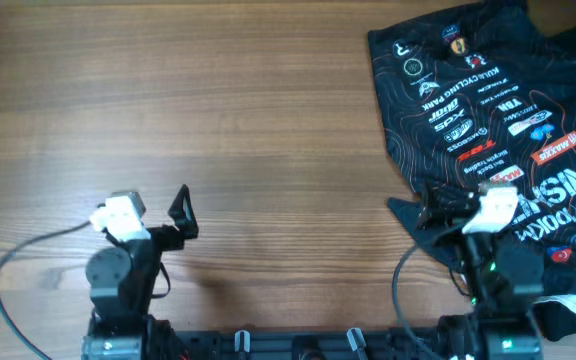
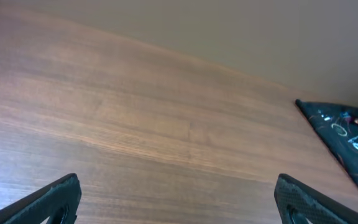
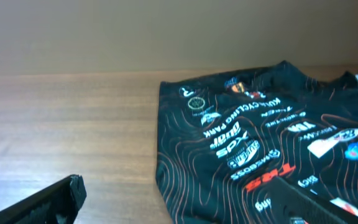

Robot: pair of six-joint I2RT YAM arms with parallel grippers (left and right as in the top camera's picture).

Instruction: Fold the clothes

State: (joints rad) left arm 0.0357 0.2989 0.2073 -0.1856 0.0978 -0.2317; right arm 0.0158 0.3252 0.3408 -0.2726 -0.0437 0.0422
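— Starting at the left: what is the left gripper (image 1: 184,212) doing?

— Moving, empty. Its own wrist view shows the jaws spread wide with only bare tabletop (image 1: 218,100) between them. It sits well apart from the jersey (image 1: 488,110), which lies spread out on the right side, reaching toward the far edge.

— How do you expect the jersey to handle?

— Thin, light and limp, I'd say. It lies nearly flat with soft ripples, so it should sag from any pinch and probably slide easily on the smooth wood. I'd take it at a corner or hem, where a finger can slip under the cloth. The near left corner looks handiest.

— And the right gripper (image 1: 438,208)?

— Jaws wide apart and holding nothing, poised over that same near left corner. I cannot tell whether a finger touches the cloth.

— What does each view add?

— Only the overhead shows most of the outline, plus a plain black garment (image 1: 568,305) with a pale edge at the near right. The left wrist view catches only one pointed corner at its right margin. The right wrist view shows the left edge, the orange contour lines and the logos close up.
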